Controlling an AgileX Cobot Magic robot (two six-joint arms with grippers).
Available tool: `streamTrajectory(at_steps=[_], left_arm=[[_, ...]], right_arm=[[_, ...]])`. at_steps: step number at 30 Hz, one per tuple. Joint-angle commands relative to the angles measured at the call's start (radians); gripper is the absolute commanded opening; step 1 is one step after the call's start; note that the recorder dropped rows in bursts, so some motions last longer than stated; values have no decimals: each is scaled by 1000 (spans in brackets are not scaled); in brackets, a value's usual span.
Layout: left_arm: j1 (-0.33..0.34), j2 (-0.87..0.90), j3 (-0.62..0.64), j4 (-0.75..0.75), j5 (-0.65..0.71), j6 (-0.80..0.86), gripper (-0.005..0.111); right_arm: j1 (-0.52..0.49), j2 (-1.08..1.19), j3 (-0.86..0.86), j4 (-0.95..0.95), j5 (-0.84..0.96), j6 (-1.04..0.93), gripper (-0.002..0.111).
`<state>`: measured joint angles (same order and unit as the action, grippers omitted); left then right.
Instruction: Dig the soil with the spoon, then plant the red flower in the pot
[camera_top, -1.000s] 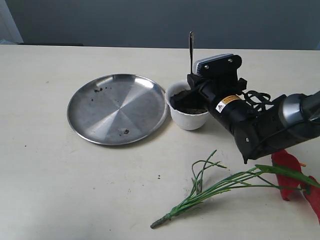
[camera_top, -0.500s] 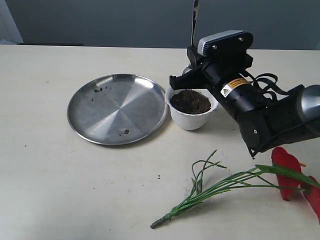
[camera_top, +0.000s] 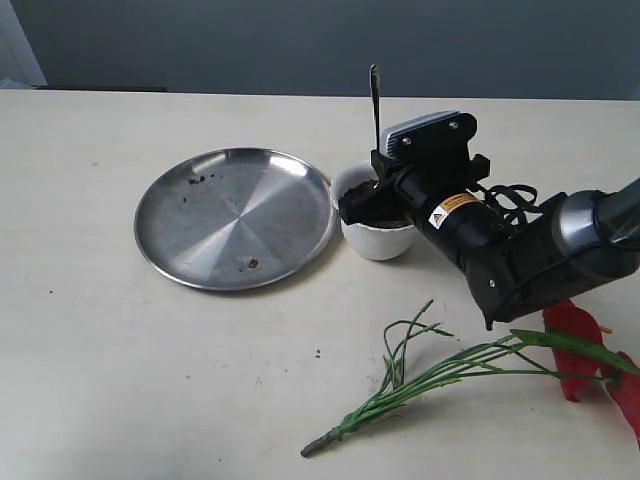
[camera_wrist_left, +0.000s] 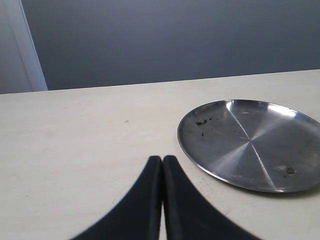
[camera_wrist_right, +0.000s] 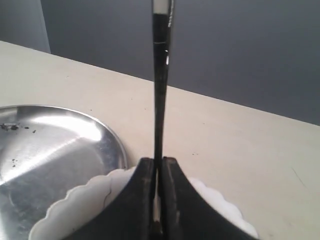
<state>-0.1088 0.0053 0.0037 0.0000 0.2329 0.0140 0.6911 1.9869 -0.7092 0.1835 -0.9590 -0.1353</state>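
Right end effector (camera_top: 362, 200) blocks the pot (camera_top: 375, 238) mouth — steel plate (camera_top: 235, 216) touching alongside.

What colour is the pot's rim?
White, scalloped; the pot shows best in the right wrist view.

A round steel plate (camera_top: 235, 217) lies left of centre on a pale surface (camera_top: 120, 380). Dark crumbs dot the plate.

Our right arm reaches in from the right, wrist angled down, and our right gripper (camera_wrist_right: 157, 172) pinches its fingers (camera_wrist_right: 142, 200) tight on the spoon (camera_top: 375, 95), handle upright. Our left gripper (camera_wrist_left: 162, 167) is held high, fingers pressed together, holding nothing
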Motion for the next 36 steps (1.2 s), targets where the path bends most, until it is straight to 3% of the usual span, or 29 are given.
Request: streamTrajectory(at_steps=[1, 12, 18, 23, 28, 31, 36], left_arm=[[-3, -5, -4, 0, -1, -4, 0], [-3, -5, -4, 0, -1, -4, 0], [-3, -5, -4, 0, -1, -4, 0], [-3, -5, -4, 0, -1, -4, 0], [-3, -5, -4, 0, -1, -4, 0], [-3, -5, -4, 0, -1, -4, 0], [-3, -5, -4, 0, -1, -4, 0]], right_arm=[[-5, -1, 6, -3, -23, -1, 1], [-5, -119, 6, -3, -127, -3, 1], [-5, -85, 6, -3, 62, -3, 1], [-5, -38, 6, -3, 82, -3, 1], [-5, -69, -1, -44, -68, -3, 1], [-5, -134, -50, -91, 88, -8, 1], [-3, -206, -226, -161, 516, -52, 1]])
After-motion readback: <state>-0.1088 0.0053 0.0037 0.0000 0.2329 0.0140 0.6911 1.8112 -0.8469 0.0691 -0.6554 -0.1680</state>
